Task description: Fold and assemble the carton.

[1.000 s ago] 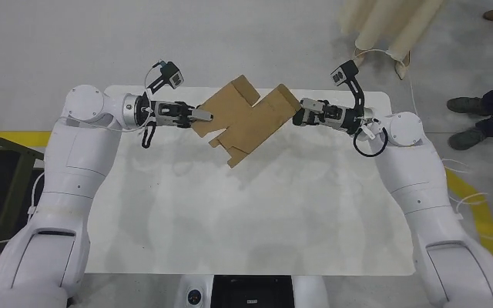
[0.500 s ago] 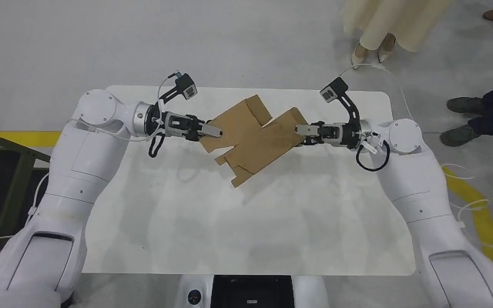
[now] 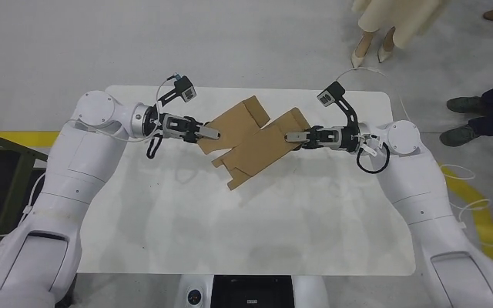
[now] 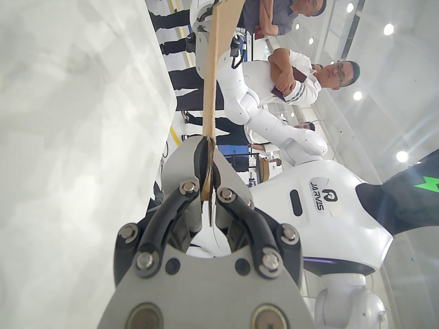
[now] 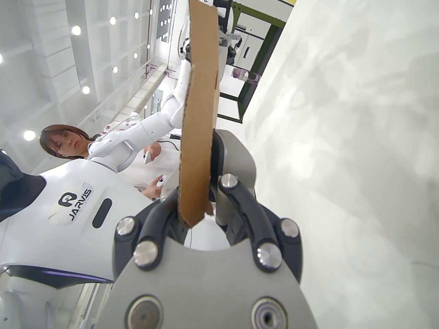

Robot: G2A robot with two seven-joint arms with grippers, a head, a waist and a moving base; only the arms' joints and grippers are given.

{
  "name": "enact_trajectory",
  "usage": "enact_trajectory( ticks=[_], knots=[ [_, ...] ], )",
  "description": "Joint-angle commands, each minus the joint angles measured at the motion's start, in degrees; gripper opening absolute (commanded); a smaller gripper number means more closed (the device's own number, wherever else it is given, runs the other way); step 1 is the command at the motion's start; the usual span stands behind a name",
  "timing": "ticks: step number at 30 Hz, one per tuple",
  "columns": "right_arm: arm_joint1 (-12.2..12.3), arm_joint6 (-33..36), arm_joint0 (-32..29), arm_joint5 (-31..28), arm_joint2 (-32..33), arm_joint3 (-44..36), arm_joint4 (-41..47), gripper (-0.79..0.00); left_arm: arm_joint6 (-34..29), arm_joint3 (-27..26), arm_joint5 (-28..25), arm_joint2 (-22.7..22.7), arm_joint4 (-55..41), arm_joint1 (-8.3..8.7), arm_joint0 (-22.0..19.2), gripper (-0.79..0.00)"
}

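Note:
A flat brown carton (image 3: 250, 138), unfolded with its flaps spread, hangs above the far half of the white table (image 3: 246, 231) between both arms. My left gripper (image 3: 211, 135) is shut on the carton's left edge; in the left wrist view the cardboard (image 4: 214, 70) runs edge-on out of the closed fingers (image 4: 205, 159). My right gripper (image 3: 291, 138) is shut on the carton's right edge, and the right wrist view has the sheet (image 5: 200, 121) clamped between its fingers (image 5: 226, 159).
The table's near half lies bare below the carton. A person's feet (image 3: 370, 50) stand past the table's far right corner, and shoes (image 3: 462, 104) stand off to the right. A dark frame (image 3: 11, 177) sits left of the table.
Both arms have swung the carton slightly toward the table's near side and lowered it, the left keeping its grip; the right gripper, open before, has closed further in toward the carton's middle.

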Motion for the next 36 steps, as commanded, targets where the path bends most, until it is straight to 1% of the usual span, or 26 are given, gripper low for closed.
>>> enact_trajectory(
  ticks=[1,4,5,6,7,10,14,20,22,26,30,36],
  knots=[
    [0.1,0.0,0.1,0.0,-0.2,0.0,0.3,-0.785,0.0,-0.1,0.0,0.3,-0.2,0.19,0.0,-0.785],
    [0.3,0.1,0.2,0.1,-0.6,0.0,0.7,-0.785,0.0,-0.3,-0.3,0.7,-0.5,0.40,-0.2,-0.785],
    [0.3,0.2,0.3,0.2,-0.7,0.0,0.9,-0.785,0.0,-0.3,-0.5,0.7,-0.8,0.45,-0.3,-0.573],
    [0.4,0.1,0.3,0.1,-0.8,0.1,1.1,-0.785,0.0,0.0,-0.6,0.7,-1.1,0.49,-0.5,-0.231],
    [0.4,0.1,0.4,0.1,-0.8,0.2,1.1,-0.785,0.1,0.6,-0.4,0.4,-1.6,0.50,-0.6,0.000],
    [0.6,-0.4,0.7,-0.4,-0.8,1.1,1.1,-0.785,1.8,1.8,-0.6,-0.2,-2.6,0.33,-0.9,0.000],
    [0.7,-2.2,1.1,-2.1,-0.2,3.5,0.6,-0.785,7.7,2.9,-1.3,-1.4,-3.8,0.14,-0.5,0.000],
    [0.4,-5.0,1.9,-3.1,-0.3,4.8,0.1,-0.785,16.2,1.7,-2.3,-2.7,-2.9,0.05,1.7,0.000],
    [0.2,-6.3,2.2,-2.9,-0.6,4.8,-0.2,-0.785,18.6,1.0,-1.8,-2.8,-2.6,-0.03,2.4,0.000],
    [-0.1,-9.2,2.7,-2.3,-1.3,4.3,-1.4,-0.785,20.2,-0.7,-0.1,-2.6,-2.5,-0.25,3.6,0.000],
    [-0.4,-11.6,2.9,-1.9,-1.9,4.2,-3.1,-0.785,20.3,-2.5,0.8,-2.8,-3.2,-0.39,4.5,0.000],
    [-0.4,-14.3,2.8,-1.2,-2.0,5.0,-6.4,-0.785,20.4,-3.3,2.0,-4.4,-3.9,-0.26,4.9,0.000]
  ],
)
